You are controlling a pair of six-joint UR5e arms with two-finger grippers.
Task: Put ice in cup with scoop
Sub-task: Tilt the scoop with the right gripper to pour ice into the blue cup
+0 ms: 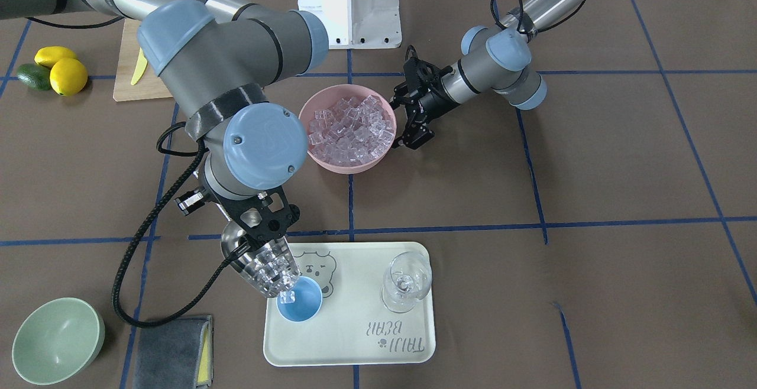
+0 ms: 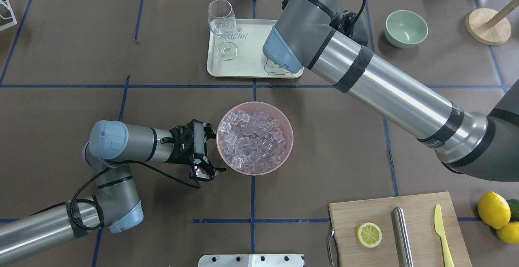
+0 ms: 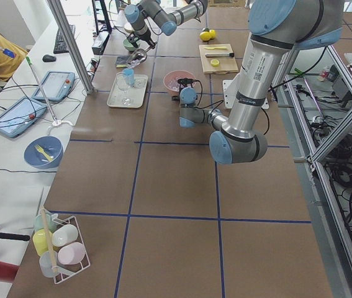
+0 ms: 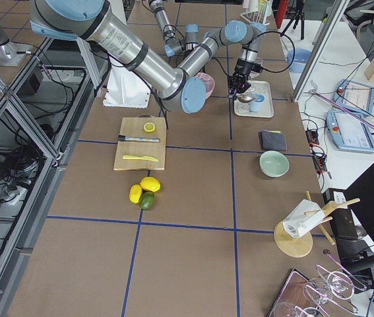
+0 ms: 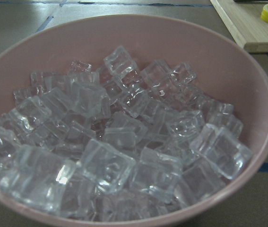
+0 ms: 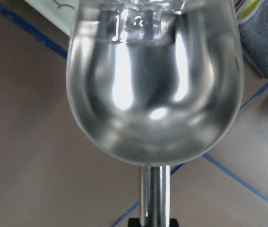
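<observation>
At the far left of the front-facing view, one green bowl [image 1: 56, 339] sits in the lower corner. Two lemons [image 1: 59, 70] and one avocado [image 1: 32, 75] lie in the upper corner. Just right of them, one cutting board [image 1: 133, 81] carries a yellow knife [image 1: 139, 67]. One grey cloth [image 1: 174, 350] lies at the bottom edge.

The right arm [image 1: 230, 40] comes in from the upper left, bends at the elbow and points its wrist down toward the tray [image 1: 355, 342]. The right gripper [image 1: 266, 232] is clamped on the handle of the one scoop [image 1: 236, 247]. The scoop is tilted with its mouth low over the cup [image 1: 307, 301]. A cluster of ice [image 1: 273, 272] sits at the scoop's lip, and one cube lies inside the cup. The single blue cup stands at the tray's left edge, beside the printed bear. One clear stemmed glass [image 1: 405, 282] stands upright on the tray's right side.

Above the tray, at centre frame, one pink bowl [image 1: 349, 166] holds a heap of ice cubes, too many to count.

To its right, the left arm [image 1: 502, 58] reaches in from the upper right with its wrist slanted downward. The left gripper [image 1: 401, 123] faces the bowl's side. Its jaws are spread wide just beside the rim, with nothing in them.
</observation>
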